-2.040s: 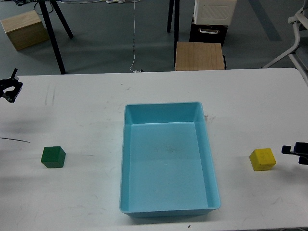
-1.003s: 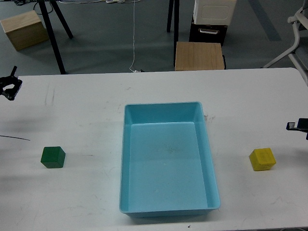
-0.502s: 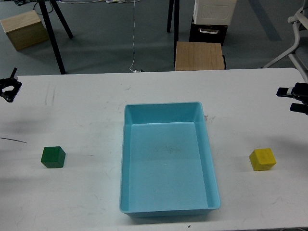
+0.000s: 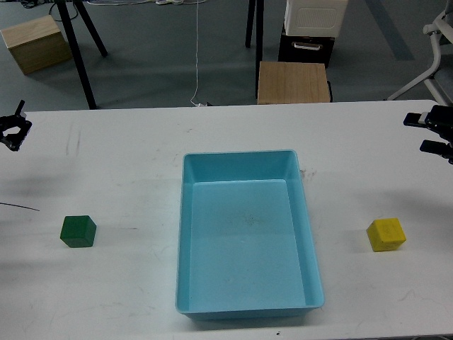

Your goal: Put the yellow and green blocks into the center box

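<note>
A green block [image 4: 78, 231] sits on the white table at the left. A yellow block [image 4: 386, 234] sits on the table at the right. A light blue box [image 4: 244, 230] stands empty in the middle. My left gripper [image 4: 13, 132] is at the far left edge, well behind the green block, fingers apart and empty. My right gripper [image 4: 425, 132] is at the far right edge, well behind the yellow block, with its two fingers apart and empty.
The white table [image 4: 141, 156] ends at its far edge near the top third. Beyond it on the floor are a wooden stool [image 4: 294, 82], black stand legs [image 4: 78, 42], a wooden box [image 4: 35, 42] and a white chair base [image 4: 432, 64].
My right gripper has risen from beside the yellow block toward the table's far right side. My left gripper has barely moved. Both blocks stay put.
</note>
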